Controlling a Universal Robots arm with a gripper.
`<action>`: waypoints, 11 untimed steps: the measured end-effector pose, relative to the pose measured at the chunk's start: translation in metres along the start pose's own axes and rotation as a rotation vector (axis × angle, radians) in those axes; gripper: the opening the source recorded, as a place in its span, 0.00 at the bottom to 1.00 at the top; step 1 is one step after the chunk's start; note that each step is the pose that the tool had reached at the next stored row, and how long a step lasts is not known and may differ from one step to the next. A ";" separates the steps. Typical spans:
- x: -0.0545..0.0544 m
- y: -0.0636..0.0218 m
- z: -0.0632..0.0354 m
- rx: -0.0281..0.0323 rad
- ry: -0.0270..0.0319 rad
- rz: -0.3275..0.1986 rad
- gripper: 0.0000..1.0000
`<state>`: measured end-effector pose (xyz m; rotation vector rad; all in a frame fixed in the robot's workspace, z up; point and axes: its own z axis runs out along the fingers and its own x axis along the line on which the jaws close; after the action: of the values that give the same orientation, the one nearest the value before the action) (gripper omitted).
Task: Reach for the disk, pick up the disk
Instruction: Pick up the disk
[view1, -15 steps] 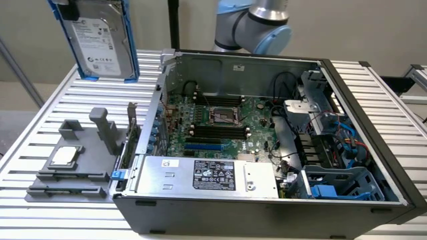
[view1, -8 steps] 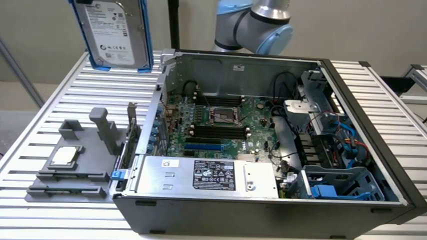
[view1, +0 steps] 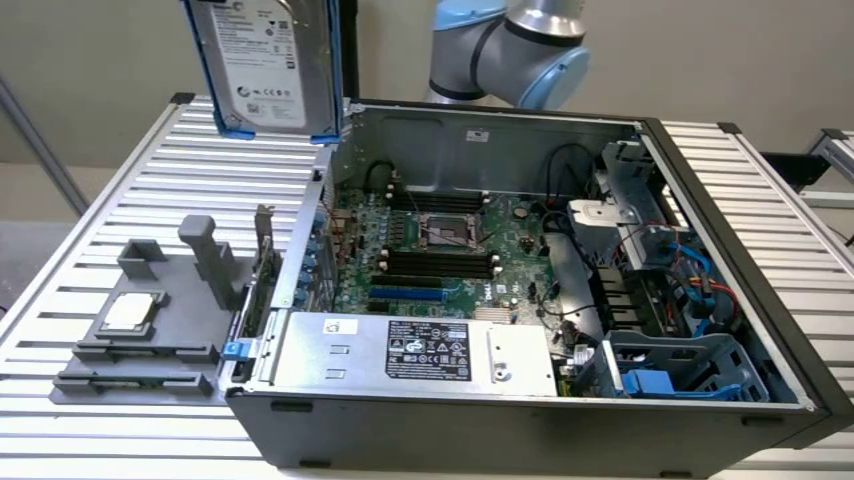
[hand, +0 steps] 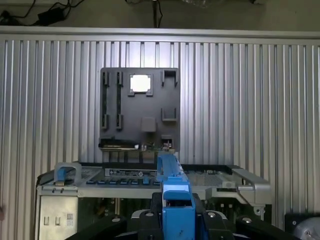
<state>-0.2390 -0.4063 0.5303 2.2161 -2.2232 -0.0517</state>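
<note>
In the exterior view I see the disk (view1: 267, 60) hanging upright in the air with its white label facing me. It is above the far corner of the open computer case (view1: 534, 432) on the exterior view's left, well clear of the slatted desk (view1: 120, 180). A grey fixture plate (view1: 147, 352) carrying a small square chip (view1: 128, 312) lies on the desk just beside the case. In the wrist view the disk's blue frame shows edge-on, and the dark fingers (hand: 150, 222) are clamped on it from both sides, high above the plate and case.
</note>
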 end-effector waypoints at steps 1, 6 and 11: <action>0.002 -0.0039 -0.0002 0.0003 -0.0008 0.000 0.32; 0.012 -0.0214 -0.0011 0.0019 -0.0032 0.000 0.32; 0.022 -0.0399 -0.0017 0.0027 -0.0040 0.000 0.32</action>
<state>-0.1991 -0.4288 0.5305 2.2195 -2.2265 -0.0533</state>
